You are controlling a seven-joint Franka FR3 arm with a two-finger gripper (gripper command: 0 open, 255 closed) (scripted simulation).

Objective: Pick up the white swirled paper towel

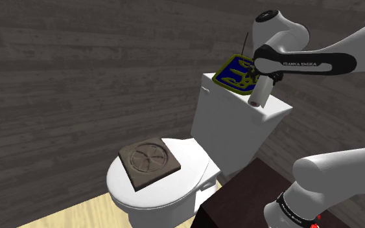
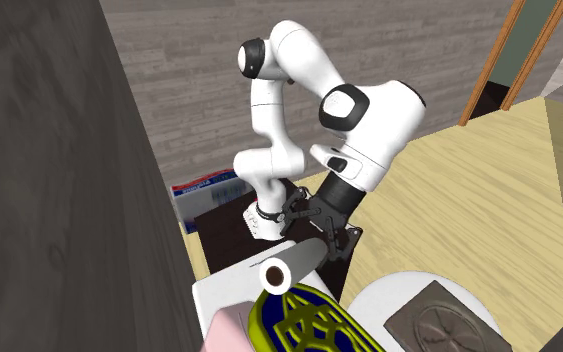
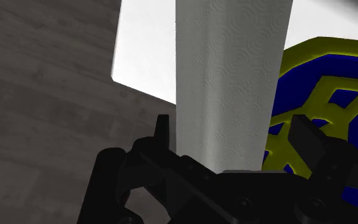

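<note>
Paper towel roll [image 1: 257,92], white with faint swirls, is tilted over the toilet tank lid [image 1: 236,109], toward the shoulder view's right end, just beside a blue-and-yellow openwork dish [image 1: 235,72]. Whether its low end touches the lid is hard to tell. Plank wall [image 1: 77,71] is close behind the tank, with open air above and in front. Arm reaches over from the dark stand [image 1: 239,194], forearm level, wrist bent down. Gripper [image 3: 233,130] is open around the roll, one finger each side. Closed toilet seat [image 1: 197,170] carries a brown square carved slab [image 1: 150,160]. Pale wood floor [image 1: 77,214].
</note>
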